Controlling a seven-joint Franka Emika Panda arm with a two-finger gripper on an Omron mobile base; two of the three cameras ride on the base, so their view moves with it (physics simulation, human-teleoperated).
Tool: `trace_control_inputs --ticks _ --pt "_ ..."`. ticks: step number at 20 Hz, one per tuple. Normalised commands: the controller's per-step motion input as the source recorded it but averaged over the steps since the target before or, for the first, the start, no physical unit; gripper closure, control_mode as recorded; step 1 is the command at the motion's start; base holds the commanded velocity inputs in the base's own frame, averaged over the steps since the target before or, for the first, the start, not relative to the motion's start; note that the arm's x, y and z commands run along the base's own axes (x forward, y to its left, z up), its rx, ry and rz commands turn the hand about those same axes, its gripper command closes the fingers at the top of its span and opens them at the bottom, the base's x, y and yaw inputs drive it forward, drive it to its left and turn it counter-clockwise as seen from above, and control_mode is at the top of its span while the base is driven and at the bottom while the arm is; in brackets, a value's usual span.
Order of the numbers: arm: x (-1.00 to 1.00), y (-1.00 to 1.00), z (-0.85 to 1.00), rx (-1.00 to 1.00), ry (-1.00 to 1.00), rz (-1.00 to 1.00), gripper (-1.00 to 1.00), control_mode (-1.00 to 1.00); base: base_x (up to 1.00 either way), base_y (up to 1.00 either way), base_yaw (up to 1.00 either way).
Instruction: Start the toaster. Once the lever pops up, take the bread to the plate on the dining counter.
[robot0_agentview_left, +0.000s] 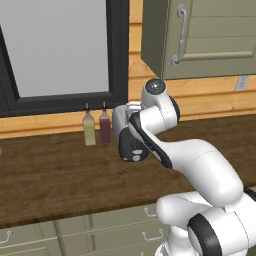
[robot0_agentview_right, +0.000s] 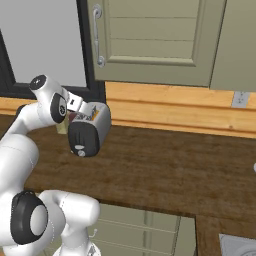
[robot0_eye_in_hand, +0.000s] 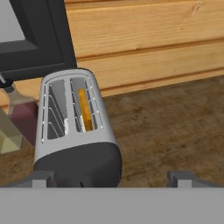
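The silver toaster (robot0_eye_in_hand: 74, 131) stands on the dark wood worktop (robot0_eye_in_hand: 166, 127) by the wall, its black end panel (robot0_eye_in_hand: 83, 164) facing me. A golden-brown slice of bread (robot0_eye_in_hand: 85, 109) sits on edge in its right slot; the left slot is bare. My gripper (robot0_eye_in_hand: 113, 177) hovers open just above and in front of the panel, one fingertip on each side of it and nothing between them. The right base view has the toaster (robot0_agentview_right: 92, 125) under my hand; in the left base view the arm covers only the upper right part of the toaster (robot0_agentview_left: 131, 147). I cannot make out the lever. The plate and the dining counter are out of view.
Two slim bottles, one olive (robot0_agentview_left: 89, 128) and one dark red (robot0_agentview_left: 105, 126), stand against the wall just left of the toaster. A black-framed window (robot0_agentview_left: 60, 50) lies behind them. An olive wall cabinet (robot0_agentview_left: 200, 35) hangs above on the right. Drawer fronts (robot0_agentview_left: 100, 230) run below the worktop.
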Motion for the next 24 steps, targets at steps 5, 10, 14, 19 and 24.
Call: trace_control_inputs --ticks 5,10,14,19,24 --pt "0.0 0.0 0.0 0.0 0.0 0.0 -1.0 -1.0 0.0 0.0 0.0" --pt "0.0 0.0 0.0 0.0 0.0 0.0 -1.0 -1.0 0.0 0.0 0.0" --pt "0.0 0.0 0.0 0.0 0.0 0.0 -1.0 -1.0 0.0 0.0 0.0" --pt "0.0 0.0 0.0 0.0 0.0 0.0 -1.0 -1.0 0.0 0.0 0.0" --pt "0.0 0.0 0.0 0.0 0.0 0.0 -1.0 -1.0 0.0 0.0 0.0"
